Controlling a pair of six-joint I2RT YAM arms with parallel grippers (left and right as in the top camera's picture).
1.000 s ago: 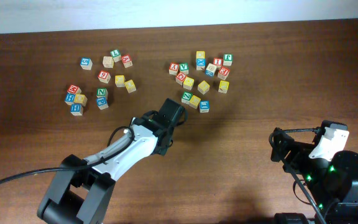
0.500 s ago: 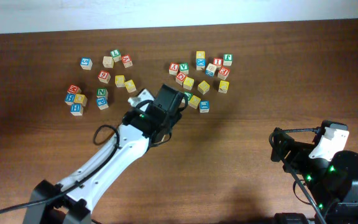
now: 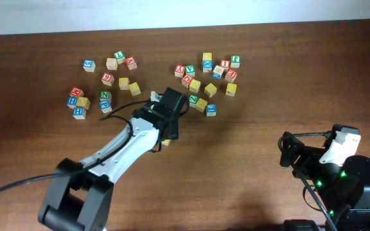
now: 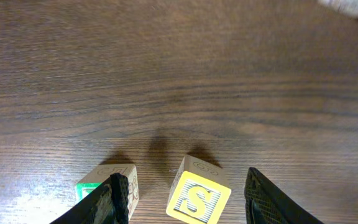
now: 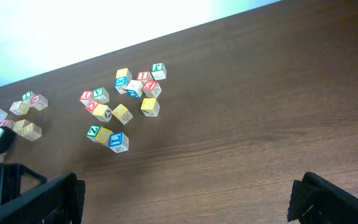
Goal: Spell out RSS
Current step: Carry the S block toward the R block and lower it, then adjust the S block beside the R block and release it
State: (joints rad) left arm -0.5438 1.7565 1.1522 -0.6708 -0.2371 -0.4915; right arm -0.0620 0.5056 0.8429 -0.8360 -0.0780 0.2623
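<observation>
L arm reaches from the near edge to about mid worktop (image 3: 281, 77), and the left fingers (image 4: 119, 199) stand part open w/ nothing gripped. The yellow S cube (image 4: 199, 196) sits on the wood between them, at the tips, clear of both, its S face toward the wrist cam. A green-edged cube (image 4: 104, 180) is just beside it, partly behind one finger; its letter is cut off, so poss. the R, but can't tell. From overhead both lie under the left gripper, nearer than the cube cluster (image 3: 211, 90) toward the middle of the far edge. A second cluster (image 3: 105, 96) lies toward the far left corner. Other yellow faces are too small to read. R arm sits by the near right corner, right fingers (image 5: 328, 199) spread wide, holding nothing, well apart from all cubes.
</observation>
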